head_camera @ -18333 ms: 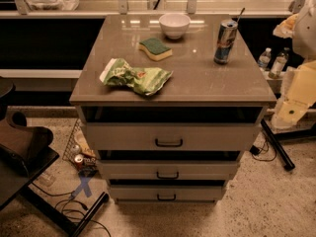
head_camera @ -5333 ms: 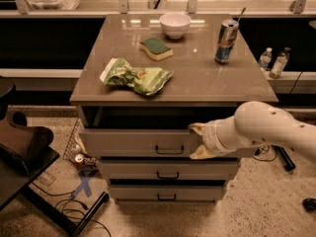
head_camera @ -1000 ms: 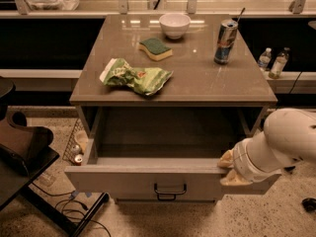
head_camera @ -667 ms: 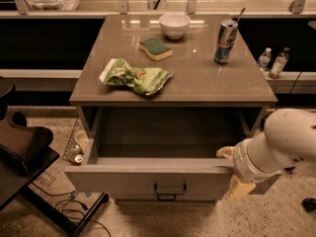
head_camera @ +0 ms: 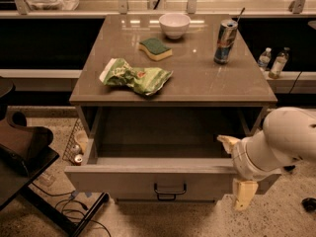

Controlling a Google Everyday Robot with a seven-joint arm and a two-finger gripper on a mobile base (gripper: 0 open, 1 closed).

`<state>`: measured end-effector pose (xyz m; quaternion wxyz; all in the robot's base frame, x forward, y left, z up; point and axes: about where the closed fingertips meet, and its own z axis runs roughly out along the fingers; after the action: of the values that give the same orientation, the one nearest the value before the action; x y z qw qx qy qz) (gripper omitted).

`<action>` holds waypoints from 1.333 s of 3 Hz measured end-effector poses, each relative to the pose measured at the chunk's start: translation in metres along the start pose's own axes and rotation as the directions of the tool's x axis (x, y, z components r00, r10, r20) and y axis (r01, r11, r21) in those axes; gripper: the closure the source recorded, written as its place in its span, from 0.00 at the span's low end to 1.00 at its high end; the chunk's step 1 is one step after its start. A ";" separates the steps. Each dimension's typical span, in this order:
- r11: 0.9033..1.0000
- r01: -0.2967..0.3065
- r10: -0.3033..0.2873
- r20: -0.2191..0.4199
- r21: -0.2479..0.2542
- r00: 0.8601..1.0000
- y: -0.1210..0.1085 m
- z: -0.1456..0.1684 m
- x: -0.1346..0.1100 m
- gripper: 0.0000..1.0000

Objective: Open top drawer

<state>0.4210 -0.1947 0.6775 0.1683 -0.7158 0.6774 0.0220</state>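
Note:
The top drawer (head_camera: pixel 133 178) of the grey-beige cabinet stands pulled far out. Its plain grey inside (head_camera: pixel 163 132) shows and holds nothing. The small black bar handle (head_camera: pixel 170 190) sits at the middle of the drawer's front. My gripper (head_camera: pixel 231 173) is at the right end of the drawer's front, on the white arm (head_camera: pixel 281 142) that comes in from the right. It is open: one pale fingertip (head_camera: pixel 226 142) points up over the front's top edge, and the other (head_camera: pixel 243 195) hangs down in front of it. The two lower drawers are hidden behind the open one.
On the cabinet top (head_camera: pixel 237 83) lie a green chip bag (head_camera: pixel 136 77), a green sponge (head_camera: pixel 155 48), a white bowl (head_camera: pixel 174 24) and a drink can (head_camera: pixel 225 35). Two bottles (head_camera: pixel 271 62) stand at the right. A black chair (head_camera: pixel 22 149), floor cans (head_camera: pixel 76 154) and cables lie left.
The fingers, open at the right end of the drawer's front a second ago, are still open there. The drawer stays pulled out.

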 end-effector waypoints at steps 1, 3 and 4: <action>0.999 -0.018 0.020 -0.067 0.037 0.998 -0.016 -0.028 0.000 0.03; 0.992 0.016 0.014 -0.230 0.126 0.973 -0.043 -0.117 -0.001 0.49; 0.978 0.086 -0.045 -0.212 0.188 0.976 -0.061 -0.118 0.015 0.73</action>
<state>0.4584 -0.2397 0.7970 0.1670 -0.7163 0.6659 -0.1249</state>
